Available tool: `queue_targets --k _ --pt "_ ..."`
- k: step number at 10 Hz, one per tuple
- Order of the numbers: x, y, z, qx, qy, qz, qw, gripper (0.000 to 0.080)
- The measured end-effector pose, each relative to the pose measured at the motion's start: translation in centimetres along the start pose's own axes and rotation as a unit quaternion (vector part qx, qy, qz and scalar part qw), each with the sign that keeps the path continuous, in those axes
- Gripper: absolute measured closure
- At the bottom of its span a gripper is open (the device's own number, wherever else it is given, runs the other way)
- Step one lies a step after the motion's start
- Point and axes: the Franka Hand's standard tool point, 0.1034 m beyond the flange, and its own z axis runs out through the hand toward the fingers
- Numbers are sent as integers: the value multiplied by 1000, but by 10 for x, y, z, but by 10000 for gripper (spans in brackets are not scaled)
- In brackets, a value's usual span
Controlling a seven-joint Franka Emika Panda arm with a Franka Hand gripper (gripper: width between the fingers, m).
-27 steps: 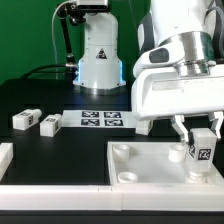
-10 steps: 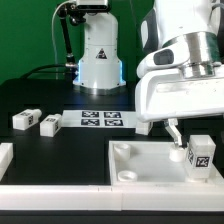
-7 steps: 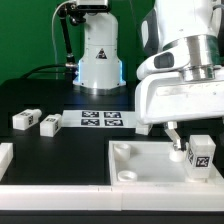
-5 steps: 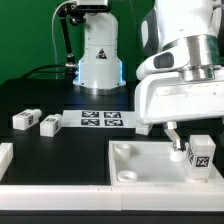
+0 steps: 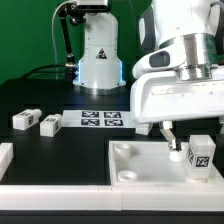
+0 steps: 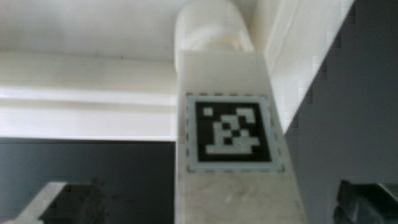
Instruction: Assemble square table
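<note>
The square table's top (image 5: 150, 165), a white slab with a raised rim and round corner sockets, lies at the front on the exterior view's right. A white tagged leg (image 5: 201, 153) stands upright in its near right corner. My gripper (image 5: 196, 142) hangs over that leg, open, and one finger (image 5: 170, 137) stands apart from the leg's side. In the wrist view the leg (image 6: 228, 130) fills the middle. The dark fingertips (image 6: 63, 200) sit far out on either side of it, not touching. Two more legs (image 5: 24, 119) (image 5: 49, 125) lie on the black table at the left.
The marker board (image 5: 100, 119) lies behind the slab in the middle. The arm's white base (image 5: 98, 55) stands at the back with cables beside it. A white bar end (image 5: 5, 158) shows at the front left edge.
The jaws, close around the leg at first, have spread and let it go. The leg stays upright in its socket. Over the last second the arm has barely shifted.
</note>
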Motion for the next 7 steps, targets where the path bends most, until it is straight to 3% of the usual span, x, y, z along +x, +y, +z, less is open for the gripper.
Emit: queue_targets --k 1,2,4,7 --pt "-1 1 1 0 -6 0 1000 151" --pt "-7 2 2 5 -57 3 998 151" --pt "2 2 -1 17 -148 6 989 151" --pt "4 -4 0 31 -284 22 958 151"
